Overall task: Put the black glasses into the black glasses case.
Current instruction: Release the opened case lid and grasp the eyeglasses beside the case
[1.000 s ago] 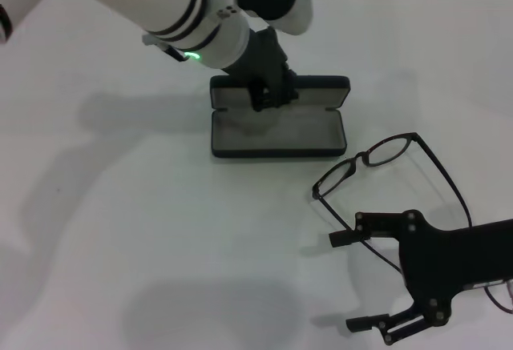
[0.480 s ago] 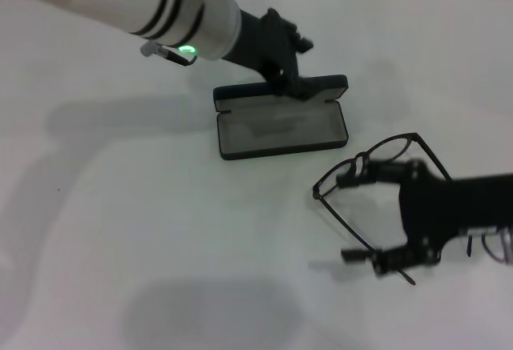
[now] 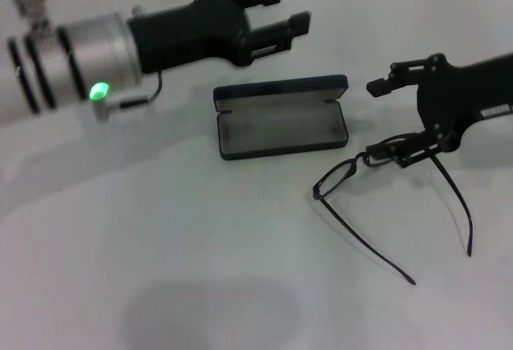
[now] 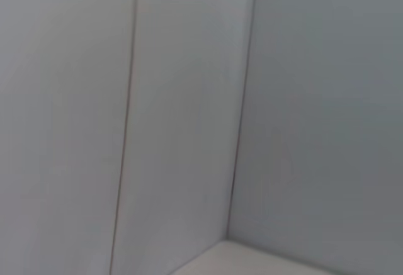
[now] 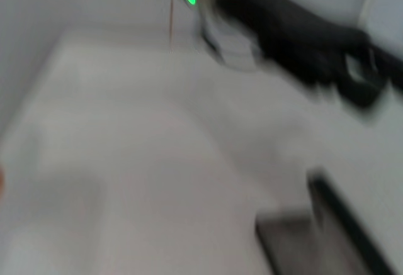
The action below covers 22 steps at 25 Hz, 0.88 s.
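Note:
The black glasses case [image 3: 280,130] lies open in the middle of the white table, grey lining up, lid [image 3: 280,91] at the far side. The black glasses [image 3: 335,180] lie unfolded to its right, temple arms pointing toward the front edge. My left gripper [image 3: 284,10] is open and hovers above and behind the case, pointing right. My right gripper [image 3: 386,122] is open over the far right lens, with both fingers raised well above the frame. The blurred right wrist view shows the left gripper [image 5: 302,42] and a case corner [image 5: 327,224].
The white table [image 3: 160,246] stretches wide to the left and front of the case. A tiled wall stands behind the table [image 4: 189,130]. The left arm with its green light [image 3: 99,91] reaches in from the far left.
My left gripper has lifted off the case and swung back and up, now pointing right. My right gripper has moved from the front edge to the far side of the glasses. The glasses have stayed put.

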Available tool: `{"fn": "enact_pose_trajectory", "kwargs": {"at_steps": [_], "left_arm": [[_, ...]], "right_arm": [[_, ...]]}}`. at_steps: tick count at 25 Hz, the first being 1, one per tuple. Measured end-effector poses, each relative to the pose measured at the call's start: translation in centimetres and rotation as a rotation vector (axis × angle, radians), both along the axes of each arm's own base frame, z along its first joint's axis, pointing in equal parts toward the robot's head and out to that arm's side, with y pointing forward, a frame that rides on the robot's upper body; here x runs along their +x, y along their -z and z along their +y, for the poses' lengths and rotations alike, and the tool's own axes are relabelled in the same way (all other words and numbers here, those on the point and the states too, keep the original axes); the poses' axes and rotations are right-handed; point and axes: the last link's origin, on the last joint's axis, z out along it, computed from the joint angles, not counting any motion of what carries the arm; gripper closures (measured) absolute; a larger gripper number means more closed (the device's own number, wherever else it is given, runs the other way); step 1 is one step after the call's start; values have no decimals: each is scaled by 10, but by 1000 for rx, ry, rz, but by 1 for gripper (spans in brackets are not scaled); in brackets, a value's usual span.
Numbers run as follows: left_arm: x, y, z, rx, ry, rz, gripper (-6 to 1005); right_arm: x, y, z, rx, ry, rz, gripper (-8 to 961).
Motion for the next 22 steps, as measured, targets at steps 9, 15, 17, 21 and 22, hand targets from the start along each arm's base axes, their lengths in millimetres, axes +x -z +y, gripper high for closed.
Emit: {"fn": "enact_pose_trajectory", "kwargs": {"at_steps": [9, 15, 17, 21, 22], "left_arm": [[-26, 2, -19, 9, -2, -137, 368], [-31, 3, -24, 12, 0, -156, 374], [-31, 2, -24, 12, 1, -157, 374], [-31, 2, -24, 12, 4, -159, 375], [-31, 2, -24, 12, 5, -159, 375]], "right_arm": [[-29, 33, 17, -59, -74, -536, 185], [-39, 64, 18, -22, -172, -637, 212], [-40, 69, 18, -16, -191, -640, 234], [-43, 78, 15, -18, -225, -636, 277], [-44, 81, 14, -21, -232, -636, 288]]}}
